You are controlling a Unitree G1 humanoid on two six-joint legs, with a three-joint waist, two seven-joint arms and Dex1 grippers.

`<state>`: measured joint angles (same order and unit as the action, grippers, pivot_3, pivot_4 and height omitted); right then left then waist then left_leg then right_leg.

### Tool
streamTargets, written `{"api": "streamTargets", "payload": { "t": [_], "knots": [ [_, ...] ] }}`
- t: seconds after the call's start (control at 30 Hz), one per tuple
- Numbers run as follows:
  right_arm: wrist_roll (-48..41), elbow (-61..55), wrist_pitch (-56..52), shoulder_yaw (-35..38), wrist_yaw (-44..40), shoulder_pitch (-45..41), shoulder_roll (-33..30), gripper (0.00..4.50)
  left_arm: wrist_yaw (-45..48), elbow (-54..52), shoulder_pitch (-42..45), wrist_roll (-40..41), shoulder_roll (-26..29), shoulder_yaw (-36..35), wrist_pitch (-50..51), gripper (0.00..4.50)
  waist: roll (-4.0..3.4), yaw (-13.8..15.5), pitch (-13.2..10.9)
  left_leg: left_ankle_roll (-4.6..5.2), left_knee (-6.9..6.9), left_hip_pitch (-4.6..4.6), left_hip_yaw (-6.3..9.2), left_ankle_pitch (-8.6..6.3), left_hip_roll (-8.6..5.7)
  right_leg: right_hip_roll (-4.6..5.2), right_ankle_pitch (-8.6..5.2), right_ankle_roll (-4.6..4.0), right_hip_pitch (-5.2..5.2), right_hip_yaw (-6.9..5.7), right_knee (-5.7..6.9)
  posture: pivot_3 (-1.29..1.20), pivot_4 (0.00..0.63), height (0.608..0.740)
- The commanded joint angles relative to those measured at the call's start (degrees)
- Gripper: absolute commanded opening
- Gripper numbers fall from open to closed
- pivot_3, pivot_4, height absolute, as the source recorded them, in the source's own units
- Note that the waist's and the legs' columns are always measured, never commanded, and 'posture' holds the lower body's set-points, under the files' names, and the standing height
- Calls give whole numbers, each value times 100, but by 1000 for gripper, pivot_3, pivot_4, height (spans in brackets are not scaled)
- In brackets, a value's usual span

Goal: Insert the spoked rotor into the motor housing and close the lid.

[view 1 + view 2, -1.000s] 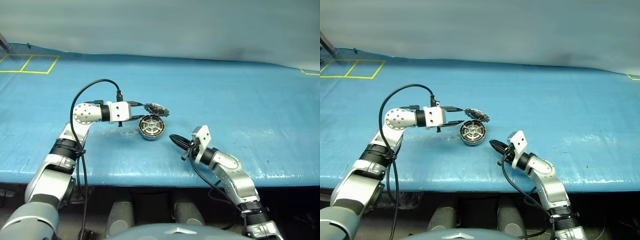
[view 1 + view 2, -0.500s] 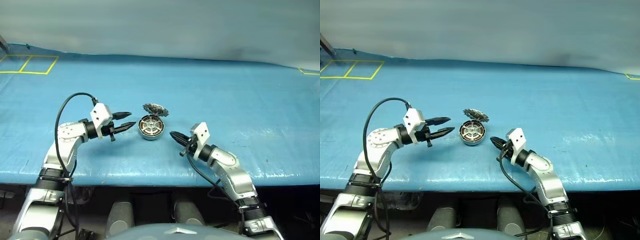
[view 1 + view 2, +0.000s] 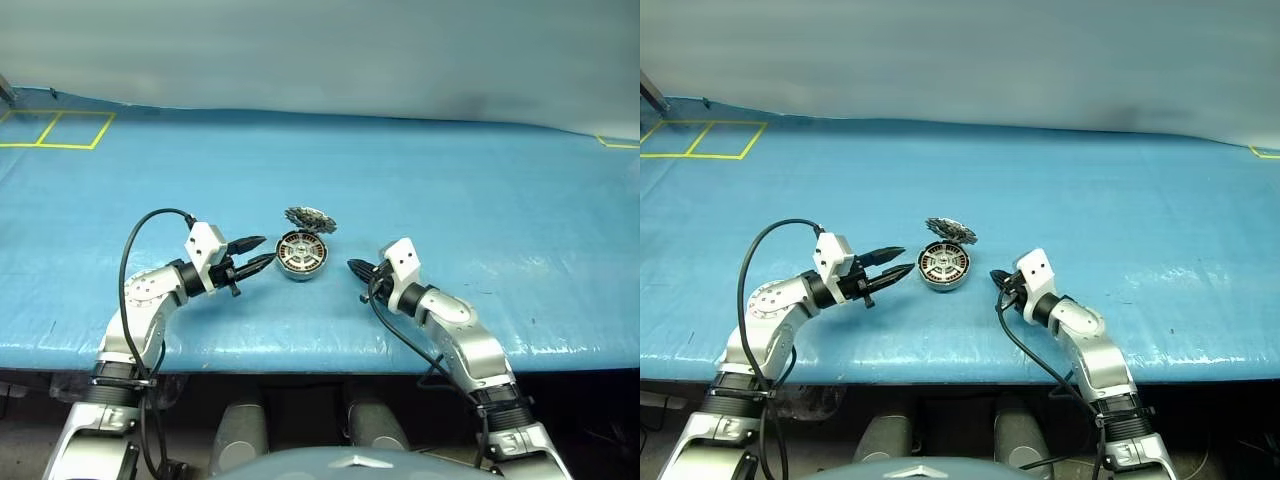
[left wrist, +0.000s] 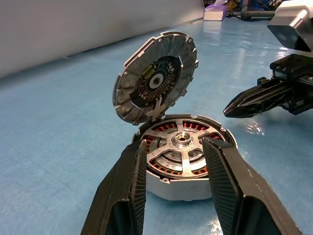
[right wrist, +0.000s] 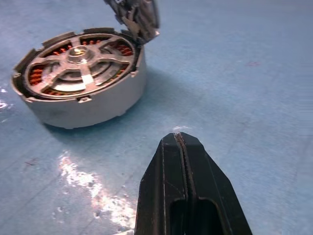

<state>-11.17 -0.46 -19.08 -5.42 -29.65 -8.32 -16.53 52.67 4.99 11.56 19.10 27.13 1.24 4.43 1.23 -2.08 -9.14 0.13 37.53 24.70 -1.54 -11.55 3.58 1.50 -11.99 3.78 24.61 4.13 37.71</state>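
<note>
Left wrist view: left gripper (image 4: 171, 161) level, parted, facing motor housing (image 4: 183, 159).

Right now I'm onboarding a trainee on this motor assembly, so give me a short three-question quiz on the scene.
1. True or false: the lid lies flat and closed on the motor housing.
2. Where is the spoked rotor? A) on the blue table beside the housing; B) seated inside the housing; C) held in the right tool.
3. Fill in: the left tool is ____, with nothing between its fingers.

Key
1. False: it stands tilted up, joined at the housing's rim.
2. B.
3. Open; the right tool is shut and clear of the housing.
</note>
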Motion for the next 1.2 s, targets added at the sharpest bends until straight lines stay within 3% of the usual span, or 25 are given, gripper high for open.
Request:
{"api": "streamTargets", "payload": {
  "t": [0.03, 0.3, 0.53, 0.87, 1.2],
  "knots": [
    [-42, -280, -25, 179, 141, -103, 18, 0, -51, -227, 3, 63, -28, -151, -145, 1935, 0, 0, 0, 0, -1, 0, 0, 0, 0, 0, 0, 0, 0, 0, 0, 0, 150, 740],
    [-83, -433, -121, 312, 501, -332, 192, 0, -97, -189, 0, 10, -101, -130, -203, 1935, 0, -9, 0, 0, -1, -1, -1, 0, 0, 0, 0, 0, 1, 1, -1, 0, 150, 740],
    [162, -174, -33, 477, 1159, -1359, 386, 0, -196, -118, 24, -52, -143, -140, -293, 1935, -1, -14, -1, 0, -3, 0, -3, 0, 0, 0, 0, 0, 2, 2, -2, 0, 150, 740],
    [-495, 1146, -500, 347, -133, -2797, 459, 0, 56, -131, 63, 61, -7, -134, -226, 1935, -2, -18, -1, 2, -34, -2, -3, 1, -1, -2, -4, -9, 4, 1, -10, 0, 150, 740],
    [-548, 1287, -883, 50, -861, -2961, 469, 0, 333, 22, 5, 300, 30, -200, 86, 1935, -3, -20, -2, 2, -42, -1, 0, 1, -1, -3, -8, -11, 6, -2, -12, 0, 150, 740]
  ]
}}
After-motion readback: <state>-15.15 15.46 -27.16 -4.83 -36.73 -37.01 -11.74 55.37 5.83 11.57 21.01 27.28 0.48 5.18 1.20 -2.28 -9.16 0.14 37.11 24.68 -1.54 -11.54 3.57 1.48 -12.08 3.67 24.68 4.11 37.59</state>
